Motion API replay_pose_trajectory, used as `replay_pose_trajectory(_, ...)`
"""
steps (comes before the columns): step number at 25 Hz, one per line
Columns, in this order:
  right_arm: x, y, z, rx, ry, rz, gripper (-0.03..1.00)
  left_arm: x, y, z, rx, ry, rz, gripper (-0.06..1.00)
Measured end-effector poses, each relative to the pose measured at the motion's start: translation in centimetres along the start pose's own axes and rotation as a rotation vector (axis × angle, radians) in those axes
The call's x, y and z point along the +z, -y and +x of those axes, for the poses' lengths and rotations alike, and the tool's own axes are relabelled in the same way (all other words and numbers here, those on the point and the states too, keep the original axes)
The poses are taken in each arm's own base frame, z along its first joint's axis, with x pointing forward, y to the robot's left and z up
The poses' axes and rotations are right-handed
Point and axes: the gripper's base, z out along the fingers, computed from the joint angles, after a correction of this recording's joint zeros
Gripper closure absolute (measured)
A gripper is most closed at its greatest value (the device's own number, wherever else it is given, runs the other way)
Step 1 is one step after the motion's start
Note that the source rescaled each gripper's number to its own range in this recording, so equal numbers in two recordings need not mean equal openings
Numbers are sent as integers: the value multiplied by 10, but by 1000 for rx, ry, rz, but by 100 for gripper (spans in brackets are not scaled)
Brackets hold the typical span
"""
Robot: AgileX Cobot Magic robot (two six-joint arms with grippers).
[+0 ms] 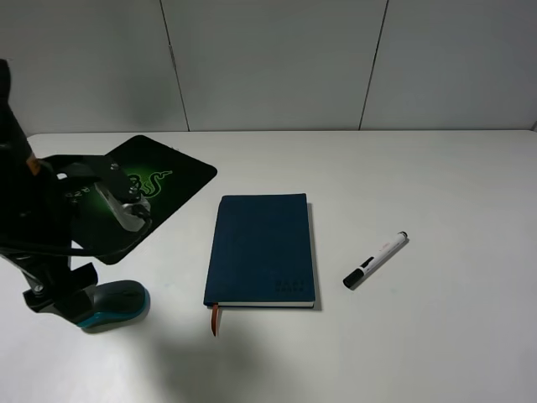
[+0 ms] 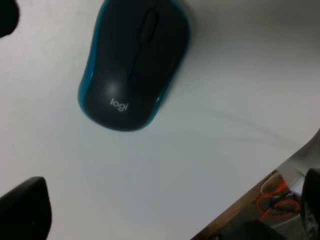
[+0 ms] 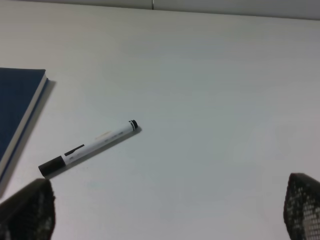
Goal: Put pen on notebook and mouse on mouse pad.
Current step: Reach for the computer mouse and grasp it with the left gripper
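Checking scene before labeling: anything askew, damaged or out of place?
Nothing damaged or spilled. The mouse pad lies skewed relative to the notebook. The mouse sits on bare table off the pad, and the pen lies diagonally on the table, right of the notebook: both not yet placed.

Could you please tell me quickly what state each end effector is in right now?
Left end effector: open, holding nothing; the mouse lies ungripped.
Right end effector: open, holding nothing; the pen lies ungripped.
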Motion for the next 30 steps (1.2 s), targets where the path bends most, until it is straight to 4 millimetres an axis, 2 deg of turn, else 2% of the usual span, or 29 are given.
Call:
replay_pose_trajectory(13,0,0,0,0,0,0,-3,46,-12,-28,144,-66,17,-5)
replay_pose_trajectory(18,0,0,0,0,0,0,-3,58,-17,-34,206,-72,-13,-5)
replay_pose_trajectory(30,0,0,0,0,0,0,-3,88,-16,-31,249,-55,-28,-5)
